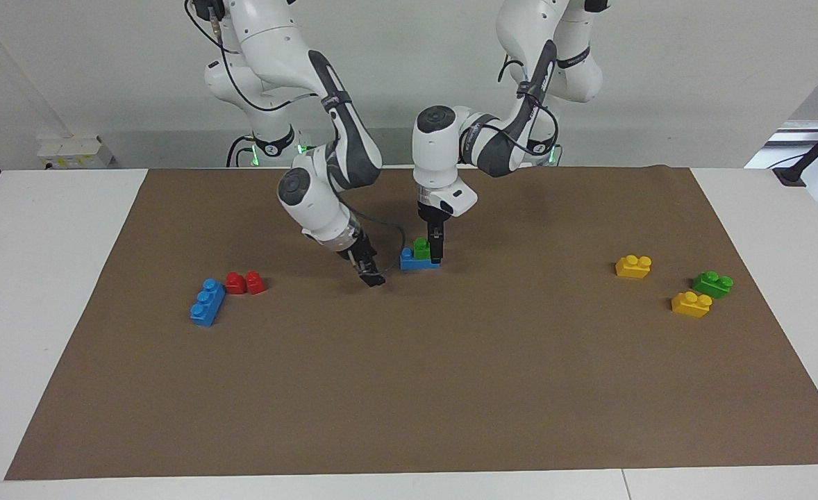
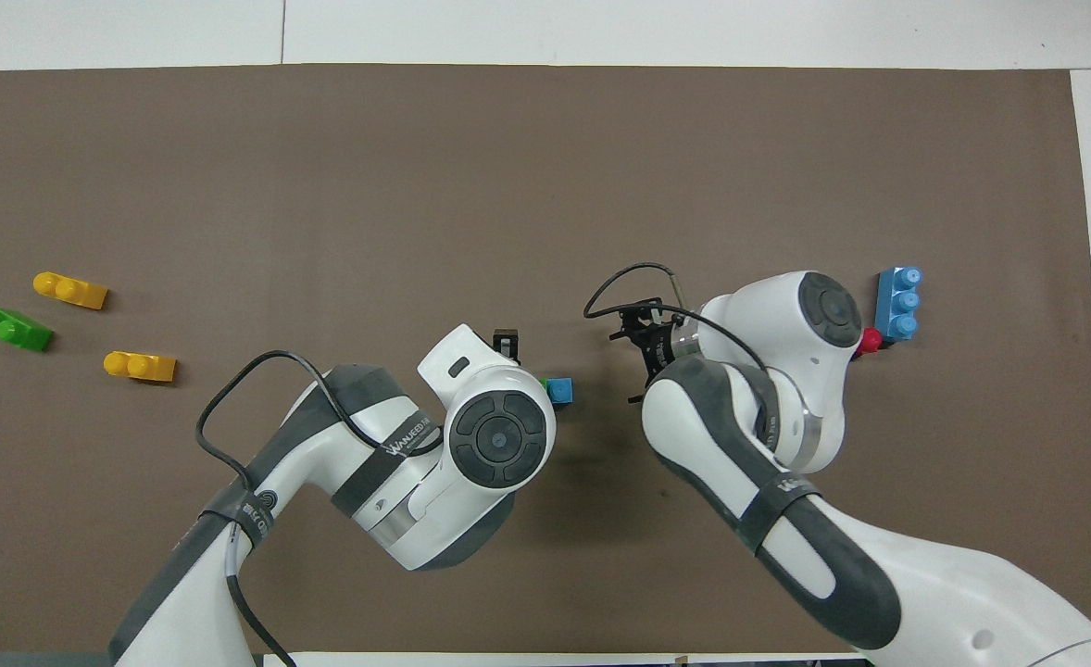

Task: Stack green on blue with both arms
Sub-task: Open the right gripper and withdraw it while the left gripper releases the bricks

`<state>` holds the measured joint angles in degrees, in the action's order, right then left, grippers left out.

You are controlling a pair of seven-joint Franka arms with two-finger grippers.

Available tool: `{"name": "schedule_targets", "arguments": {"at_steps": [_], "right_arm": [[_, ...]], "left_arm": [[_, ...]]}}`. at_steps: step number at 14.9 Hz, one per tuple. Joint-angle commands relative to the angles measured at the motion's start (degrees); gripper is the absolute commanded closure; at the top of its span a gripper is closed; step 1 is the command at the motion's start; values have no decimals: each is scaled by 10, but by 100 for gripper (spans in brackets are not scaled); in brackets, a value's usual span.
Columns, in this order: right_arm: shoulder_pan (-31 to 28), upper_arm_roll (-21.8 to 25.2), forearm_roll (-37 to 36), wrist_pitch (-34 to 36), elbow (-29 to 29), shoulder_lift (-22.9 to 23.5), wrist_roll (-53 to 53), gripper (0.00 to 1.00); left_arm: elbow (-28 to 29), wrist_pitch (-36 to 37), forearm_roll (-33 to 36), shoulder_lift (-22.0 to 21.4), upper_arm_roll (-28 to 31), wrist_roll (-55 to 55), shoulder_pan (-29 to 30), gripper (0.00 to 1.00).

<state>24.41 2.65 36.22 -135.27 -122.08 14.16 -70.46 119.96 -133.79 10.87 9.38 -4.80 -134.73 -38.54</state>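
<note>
While green (image 1: 421, 247) sits on blue (image 1: 419, 262), the left gripper (image 1: 435, 258) straddles it, fingers spread; right gripper (image 1: 373, 279), fingers indiscernible, hovers beside.

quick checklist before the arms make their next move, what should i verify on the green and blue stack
1. Green brick on blue brick: ok, it sits on the blue's end toward the left arm.
2. Green pressed fully down: cannot tell.
3. Stack flat on the mat: ok.
4. Right gripper clear of the stack: ok, apart from it, low over the mat.
5. Left gripper clear of the stack: not ok, it is right at the green brick.
</note>
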Motion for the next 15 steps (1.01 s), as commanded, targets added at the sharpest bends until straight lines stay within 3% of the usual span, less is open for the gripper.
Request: {"name": "schedule_targets", "arguments": {"at_steps": [1, 4, 10, 15], "right_arm": [[-62, -2, -18, 80, 18, -36, 71, 6], [-113, -3, -103, 154, 64, -52, 146, 4], [-185, -3, -192, 281, 164, -80, 366, 0], [-198, -3, -267, 328, 167, -163, 589, 0]], "left_arm": [[-1, 28, 11, -26, 4, 24, 21, 0], [-1, 29, 11, -38, 4, 46, 52, 0], [-12, 29, 11, -46, 5, 139, 134, 0], [-31, 28, 9, -50, 5, 244, 200, 0]]}}
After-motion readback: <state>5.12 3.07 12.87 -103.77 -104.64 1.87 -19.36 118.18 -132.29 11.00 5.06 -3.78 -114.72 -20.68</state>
